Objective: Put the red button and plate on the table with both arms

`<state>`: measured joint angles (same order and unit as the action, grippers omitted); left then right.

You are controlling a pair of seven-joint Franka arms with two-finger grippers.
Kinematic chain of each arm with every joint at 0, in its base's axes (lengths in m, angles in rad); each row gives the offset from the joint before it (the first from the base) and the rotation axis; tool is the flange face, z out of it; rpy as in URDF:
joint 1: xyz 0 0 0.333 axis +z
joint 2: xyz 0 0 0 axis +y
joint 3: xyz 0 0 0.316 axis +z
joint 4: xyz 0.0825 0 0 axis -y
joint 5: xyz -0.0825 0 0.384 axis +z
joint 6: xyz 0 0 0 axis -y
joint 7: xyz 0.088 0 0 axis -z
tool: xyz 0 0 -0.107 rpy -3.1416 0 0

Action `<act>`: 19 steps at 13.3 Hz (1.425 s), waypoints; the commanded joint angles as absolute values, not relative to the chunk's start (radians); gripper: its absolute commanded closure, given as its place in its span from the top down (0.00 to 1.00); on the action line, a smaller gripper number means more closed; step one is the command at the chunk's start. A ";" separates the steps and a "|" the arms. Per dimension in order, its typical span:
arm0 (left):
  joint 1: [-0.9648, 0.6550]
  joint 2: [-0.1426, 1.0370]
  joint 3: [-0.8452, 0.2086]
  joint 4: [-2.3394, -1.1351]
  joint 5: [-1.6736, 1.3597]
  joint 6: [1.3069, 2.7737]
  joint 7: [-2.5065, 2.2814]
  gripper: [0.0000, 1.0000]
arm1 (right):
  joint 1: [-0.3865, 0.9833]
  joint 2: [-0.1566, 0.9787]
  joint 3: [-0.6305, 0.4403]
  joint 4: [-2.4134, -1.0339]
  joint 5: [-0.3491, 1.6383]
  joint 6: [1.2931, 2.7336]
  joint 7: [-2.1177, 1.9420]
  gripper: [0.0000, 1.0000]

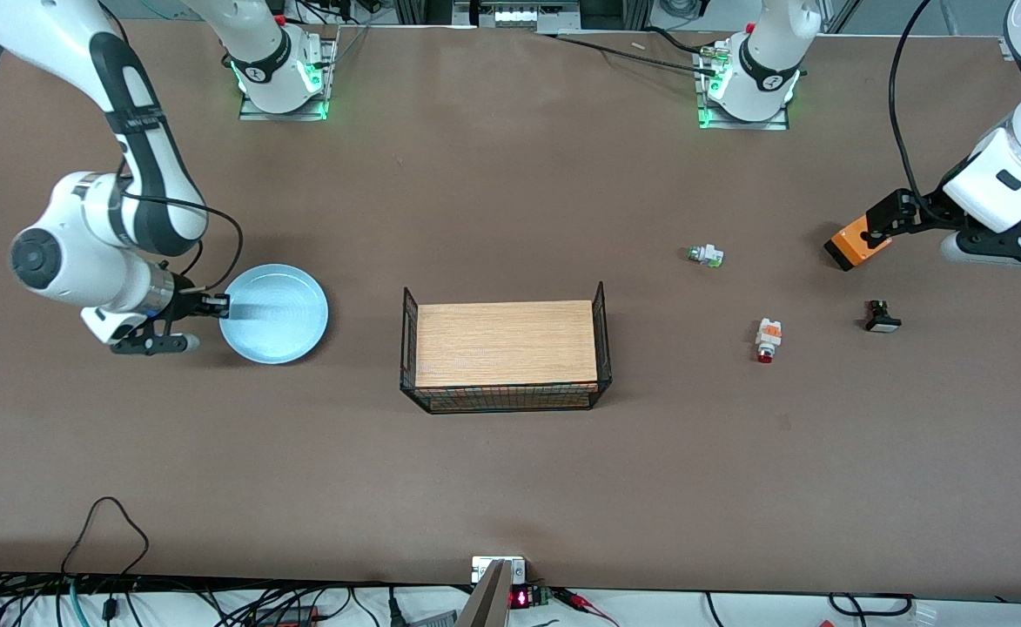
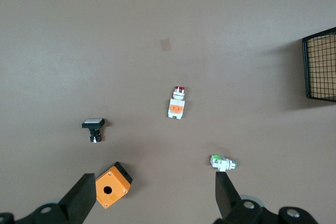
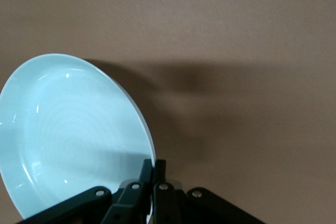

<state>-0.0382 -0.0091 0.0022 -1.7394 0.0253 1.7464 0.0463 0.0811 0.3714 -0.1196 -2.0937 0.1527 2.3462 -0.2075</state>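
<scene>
Round pale blue shallow plate (image 1: 275,313), empty, rim pinched by right end effector (image 1: 212,305). Small white red-capped button (image 1: 768,339) on matte brown bench (image 1: 510,453). Left end effector (image 2: 152,198) spread wide.

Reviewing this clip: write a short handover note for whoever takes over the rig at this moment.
Right end effector: shut on the plate rim, at the right arm's end of the table.
Left end effector: open, empty, up over the orange box.
Red button: lying on the table, apart from the basket, untouched.
Done: plate gripped.
Left: release the plate once it is placed.
</scene>
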 commanded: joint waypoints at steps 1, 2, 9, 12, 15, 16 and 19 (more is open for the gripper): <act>-0.048 0.035 0.005 -1.669 0.038 1.721 0.063 1.00 | 0.035 0.373 -0.101 -2.152 0.144 2.442 -0.314 0.00; -0.048 0.037 0.003 -1.667 0.038 1.720 0.063 1.00 | 0.013 0.391 -0.101 -2.152 0.144 2.465 -0.355 0.01; -0.045 0.037 0.003 -1.667 0.035 1.712 0.064 1.00 | 0.031 0.310 -0.083 -2.027 0.163 2.246 -0.175 1.00; -0.043 0.037 0.003 -1.667 0.035 1.706 0.066 1.00 | 0.078 0.267 -0.083 -1.932 0.160 2.111 -0.106 1.00; -0.041 0.037 0.003 -1.667 0.035 1.703 0.066 1.00 | 0.110 0.224 -0.086 -1.814 0.143 1.930 -0.020 1.00; -0.041 0.037 0.003 -1.667 0.035 1.703 0.066 1.00 | 0.110 0.219 -0.087 -1.752 0.131 1.854 -0.014 1.00; -0.041 0.037 0.003 -1.667 0.034 1.703 0.067 1.00 | 0.103 0.196 -0.097 -1.585 0.034 1.676 -0.017 1.00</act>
